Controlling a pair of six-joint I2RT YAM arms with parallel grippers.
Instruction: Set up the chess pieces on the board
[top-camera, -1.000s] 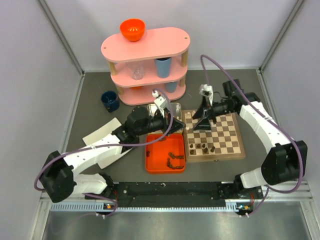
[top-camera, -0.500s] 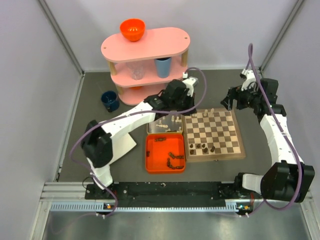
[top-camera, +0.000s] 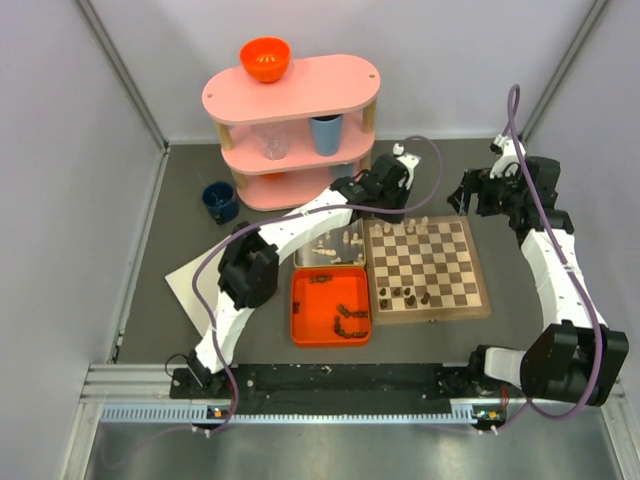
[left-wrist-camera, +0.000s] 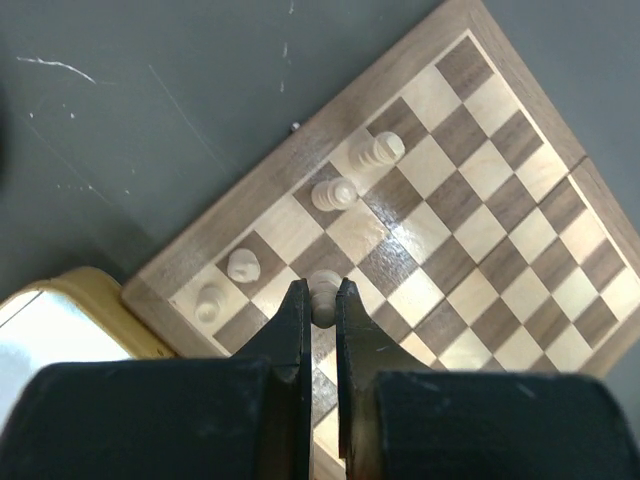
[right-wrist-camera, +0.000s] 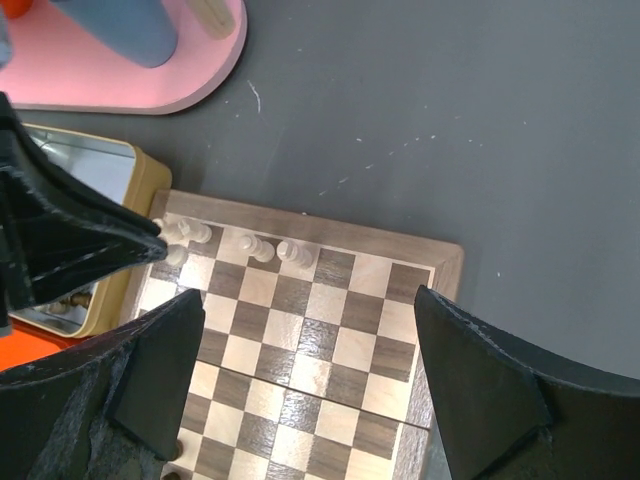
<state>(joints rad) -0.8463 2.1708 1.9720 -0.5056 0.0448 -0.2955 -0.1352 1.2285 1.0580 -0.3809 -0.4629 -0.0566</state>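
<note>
Nearest the arm bases, the shallow square orange plastic tray (top-camera: 298, 325) holds a loose scatter of small dark-brown carved chess pieces (top-camera: 345, 322), so most of the dark side looks unplaced. Just to its right lies the flat square wooden chessboard (top-camera: 450, 265) with dark and cream checkers and a light border. On its near rank a few standing dark pieces (top-camera: 407, 295) are grouped toward the left, too small to count surely. Behind the tray, against the board's far-left edge, the square silver metal tin (right-wrist-camera: 90, 160) has several pale cream pieces (top-camera: 322, 245) lying in it, waiting their turn. On the board's far rank four placed pale pieces (left-wrist-camera: 333, 192) stand in a row from the left corner. The left gripper (left-wrist-camera: 320, 300) is pinched tight on a fifth pale piece (left-wrist-camera: 323, 283), held upright over the squares just inside that row. The right gripper (right-wrist-camera: 305, 385) stands wide apart with nothing in it, raised over the board's far right side. I judge the job to be in its early part, with both colours barely begun and the middle squares bare. Farthest back, the pink oval three-tier shelf (top-camera: 300, 92) carries an orange bowl (top-camera: 265, 58), a light blue cup (top-camera: 325, 133) and a clear glass (top-camera: 273, 145). A dark blue cup (top-camera: 218, 200) sits on the table beside it. Whether any of these holds anything I cannot tell.
</note>
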